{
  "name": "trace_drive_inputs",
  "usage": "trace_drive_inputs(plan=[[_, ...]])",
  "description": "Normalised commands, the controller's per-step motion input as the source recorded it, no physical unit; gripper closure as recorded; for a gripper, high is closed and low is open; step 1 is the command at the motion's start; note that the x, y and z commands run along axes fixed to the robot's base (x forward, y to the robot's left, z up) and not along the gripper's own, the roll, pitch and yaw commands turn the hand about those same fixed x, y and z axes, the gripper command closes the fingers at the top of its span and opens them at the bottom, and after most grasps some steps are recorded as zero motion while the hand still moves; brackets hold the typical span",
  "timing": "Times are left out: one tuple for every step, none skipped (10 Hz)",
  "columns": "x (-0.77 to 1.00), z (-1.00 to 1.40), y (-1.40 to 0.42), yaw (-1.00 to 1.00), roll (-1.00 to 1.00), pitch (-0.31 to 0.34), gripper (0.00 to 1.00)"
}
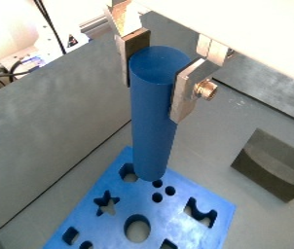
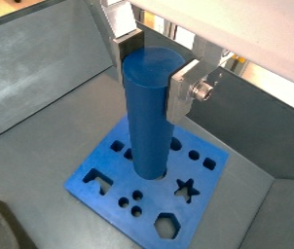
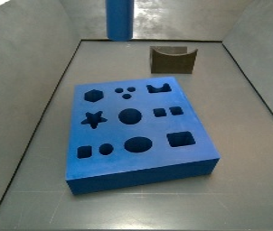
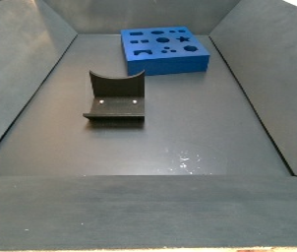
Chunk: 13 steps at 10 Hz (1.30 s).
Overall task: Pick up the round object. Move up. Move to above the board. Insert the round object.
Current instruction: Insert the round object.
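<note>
The gripper clamps the round object upright, high above the board, with open air under its lower end.

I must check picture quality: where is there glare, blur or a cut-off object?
Wrist views: bright washed-out background behind the hand; the round object looks sharp, tapering by perspective above the board. Side views: the rod is cut off at the frame's top edge; faint glare spots on the floor.

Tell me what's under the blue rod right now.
The claw holds the rod upright over the board, near its small round cut-outs. The rod's lower end hides whatever lies directly beneath.
</note>
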Motion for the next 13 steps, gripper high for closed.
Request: trace_drive_inputs(plan=[[0.00,0.00,0.00,0.00,-0.07,-0.034,1.00],[0.00,0.00,0.00,0.00,-0.06,0.000,1.00],[0.03,0.00,0.00,0.00,-0.04,0.000,1.00],[0.05,0.00,0.00,0.01,-0.01,0.000,1.00],[0.09,0.00,0.00,0.02,0.00,0.009,1.00],[0.10,0.02,-0.06,0.00,0.05,0.123,1.00],[0.08,0.03,-0.06,0.00,0.06,0.111,1.00],[0.05,0.00,-0.08,0.00,0.06,0.063,1.00],[0.03,0.00,-0.08,0.00,0.05,0.040,1.00],[0.01,0.00,-0.07,0.00,0.03,0.000,1.00],[0.01,0.00,-0.08,0.00,0.04,0.006,1.00],[0.03,0.00,-0.14,0.02,0.08,0.037,1.00],[0.12,0.14,-0.27,0.04,0.23,0.209,1.00]])
